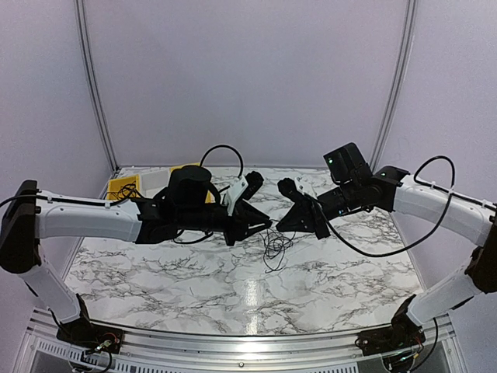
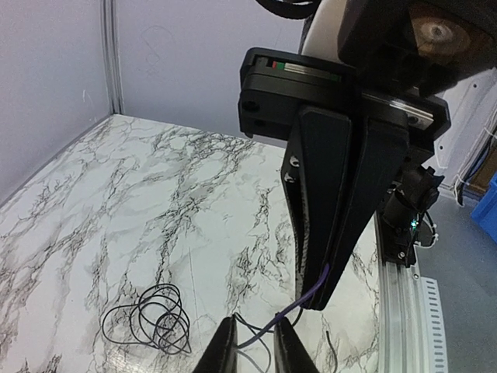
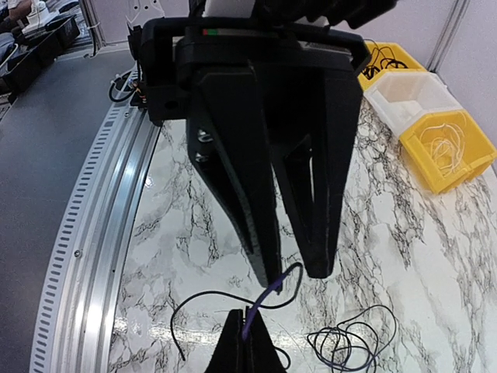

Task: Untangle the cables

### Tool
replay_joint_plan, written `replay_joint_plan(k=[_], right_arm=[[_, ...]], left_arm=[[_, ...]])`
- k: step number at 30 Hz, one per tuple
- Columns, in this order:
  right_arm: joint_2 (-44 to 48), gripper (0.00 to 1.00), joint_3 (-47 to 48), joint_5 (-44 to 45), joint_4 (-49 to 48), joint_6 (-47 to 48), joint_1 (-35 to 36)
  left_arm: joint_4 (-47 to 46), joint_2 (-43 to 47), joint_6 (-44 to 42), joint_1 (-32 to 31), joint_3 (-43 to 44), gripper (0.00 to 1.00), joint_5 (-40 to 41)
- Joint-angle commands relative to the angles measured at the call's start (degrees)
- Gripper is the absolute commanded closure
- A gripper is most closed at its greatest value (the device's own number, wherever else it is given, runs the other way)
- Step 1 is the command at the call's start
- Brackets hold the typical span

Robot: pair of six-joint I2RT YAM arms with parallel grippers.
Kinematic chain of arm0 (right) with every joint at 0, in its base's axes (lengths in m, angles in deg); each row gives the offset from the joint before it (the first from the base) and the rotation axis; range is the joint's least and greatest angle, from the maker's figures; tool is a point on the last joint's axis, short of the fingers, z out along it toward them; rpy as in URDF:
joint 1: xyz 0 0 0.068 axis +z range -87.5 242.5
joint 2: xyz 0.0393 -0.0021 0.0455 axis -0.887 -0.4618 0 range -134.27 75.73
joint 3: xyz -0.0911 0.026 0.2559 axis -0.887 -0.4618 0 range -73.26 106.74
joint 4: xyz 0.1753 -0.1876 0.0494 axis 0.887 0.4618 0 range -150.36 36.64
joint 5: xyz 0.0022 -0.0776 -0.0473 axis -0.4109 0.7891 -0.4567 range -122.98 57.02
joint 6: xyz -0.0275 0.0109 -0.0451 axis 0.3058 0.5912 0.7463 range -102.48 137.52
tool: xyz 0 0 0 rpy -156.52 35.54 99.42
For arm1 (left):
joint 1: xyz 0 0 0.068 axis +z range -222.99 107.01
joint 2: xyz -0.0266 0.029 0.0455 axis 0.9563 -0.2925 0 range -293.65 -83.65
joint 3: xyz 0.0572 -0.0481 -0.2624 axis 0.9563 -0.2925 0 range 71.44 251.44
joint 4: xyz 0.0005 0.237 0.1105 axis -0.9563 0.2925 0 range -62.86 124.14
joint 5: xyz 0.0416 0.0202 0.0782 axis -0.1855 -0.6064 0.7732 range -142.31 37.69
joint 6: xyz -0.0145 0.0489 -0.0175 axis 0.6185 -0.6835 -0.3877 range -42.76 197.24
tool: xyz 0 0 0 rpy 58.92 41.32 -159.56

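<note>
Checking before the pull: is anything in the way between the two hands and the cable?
Nothing visible. The left hand and right hand both sit on the thin purple cable strung between them; loose loops hang over the marble table.

2 claws point(image 1: 273, 219), 3 bins point(image 3: 450, 148), 1 cable bundle point(image 1: 276, 247)

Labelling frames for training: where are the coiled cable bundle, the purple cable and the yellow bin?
coiled cable bundle point(image 2: 147, 325), left wrist view, loop centre
purple cable point(image 3: 262, 302), right wrist view, taut stretch
yellow bin point(image 3: 449, 149), right wrist view, interior
</note>
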Motion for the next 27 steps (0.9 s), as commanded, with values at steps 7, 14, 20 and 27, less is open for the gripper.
replay_joint_plan(k=[7,14,20,27], right_arm=[[2.75,0.79,1.34,3.99,0.36,0.81,-1.19],[13.23,0.49,-12.88,3.17,-10.71,-3.48,-14.98],[16.14,0.41,-19.11,9.22,-17.44,-3.80,-19.99],[12.52,0.41,-18.28,12.60,-16.19,-1.71,-20.04]], left_arm=[[2.17,0.70,-2.86,-0.22,1.19,0.99,3.28],[11.85,6.36,-1.68,1.96,3.11,1.00,16.03],[22.22,11.38,1.23,6.88,7.23,1.00,21.94],[30.78,12.91,2.90,14.64,12.45,1.00,37.61]])
